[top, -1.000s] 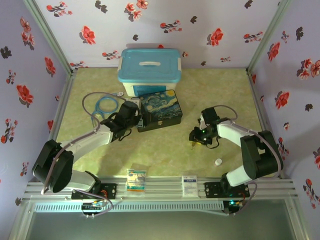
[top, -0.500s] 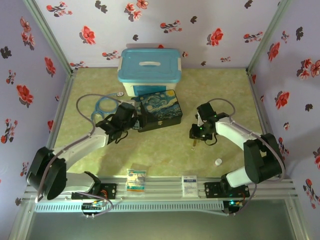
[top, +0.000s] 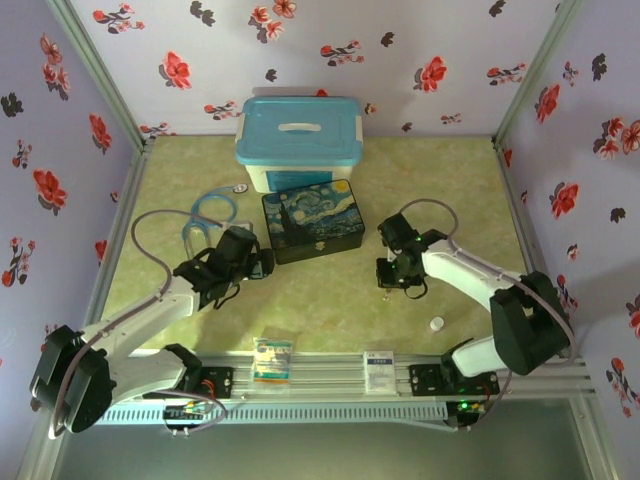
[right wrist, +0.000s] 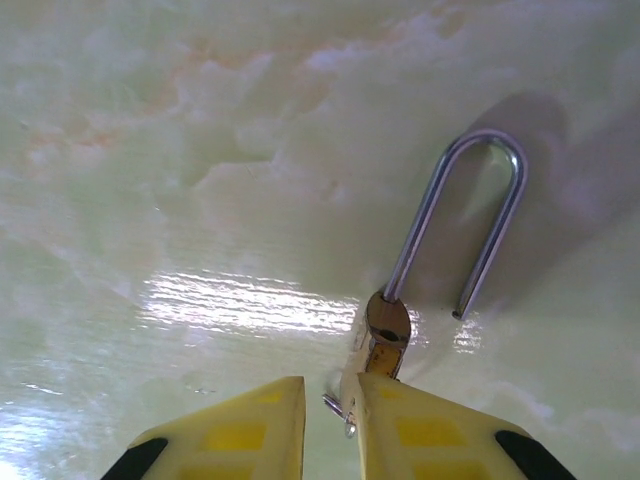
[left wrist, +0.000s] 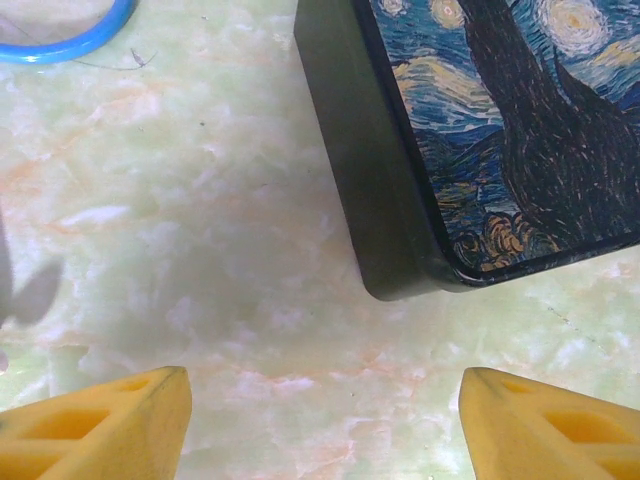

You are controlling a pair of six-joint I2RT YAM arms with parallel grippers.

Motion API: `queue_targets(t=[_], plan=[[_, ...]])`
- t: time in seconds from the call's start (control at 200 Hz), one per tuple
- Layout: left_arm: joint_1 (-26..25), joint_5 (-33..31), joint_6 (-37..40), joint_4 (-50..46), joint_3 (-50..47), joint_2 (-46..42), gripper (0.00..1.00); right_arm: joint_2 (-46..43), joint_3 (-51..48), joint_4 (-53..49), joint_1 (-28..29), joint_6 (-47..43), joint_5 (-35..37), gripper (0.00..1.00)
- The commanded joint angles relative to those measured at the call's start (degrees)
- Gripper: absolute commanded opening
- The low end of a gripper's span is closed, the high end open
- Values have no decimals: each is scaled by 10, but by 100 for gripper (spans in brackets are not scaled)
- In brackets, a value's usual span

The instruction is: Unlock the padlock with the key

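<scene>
The step in hand is the work at the lock itself. The right gripper (right wrist: 330,388) hangs low over the padlock (right wrist: 387,326), which lies flat on the table (right wrist: 200,150) to the right of the painted box (top: 312,222) and a little nearer the arm bases than the box's front edge. The fingers are drawn close, with only a narrow slit between them. A small silver piece that I take to be the key (right wrist: 341,407) sits in that slit against the right-hand finger, but I cannot tell whether it is actually pinched. The brass body is mostly tucked under that finger. The shackle (right wrist: 486,134) reaches away from it, one leg seated in the body and the other ending free just beside it, so the lock looks to me sprung, or very nearly. The left gripper (left wrist: 322,385) hovers released and empty just off the box's near-left corner, well apart from the padlock. As I judge it, the next move calls for a sure pinch on the key and a small twist to confirm the release. The body must be kept from skating on the glossy table, and the left arm could cross from the box to steady it.
</scene>
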Motion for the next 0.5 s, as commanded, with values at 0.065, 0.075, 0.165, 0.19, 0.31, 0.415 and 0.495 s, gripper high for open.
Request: queue_targets(t=[0.065, 0.075, 0.165, 0.19, 0.31, 0.415, 0.495], plan=[[0, -15, -7, -17, -3, -25, 71, -33, 3, -5, 15, 24, 43, 27], [0, -15, -7, -17, -3, -26, 72, -37, 2, -4, 15, 24, 41, 27], [0, -15, -8, -14, -6, -34, 72, -58, -4, -1, 15, 28, 38, 28], [0, -15, -9, -12, -8, -36, 72, -60, -5, -5, 15, 30, 41, 28], [0, -15, -14, -3, -13, -37, 72, -43, 1, -54, 21, 39, 104, 35], [0, -12, -15, 0, -13, -29, 72, -31, -1, -57, 46, 54, 149, 37], [0, -12, -15, 0, -13, -25, 73, -13, 9, -64, 68, 64, 178, 37]])
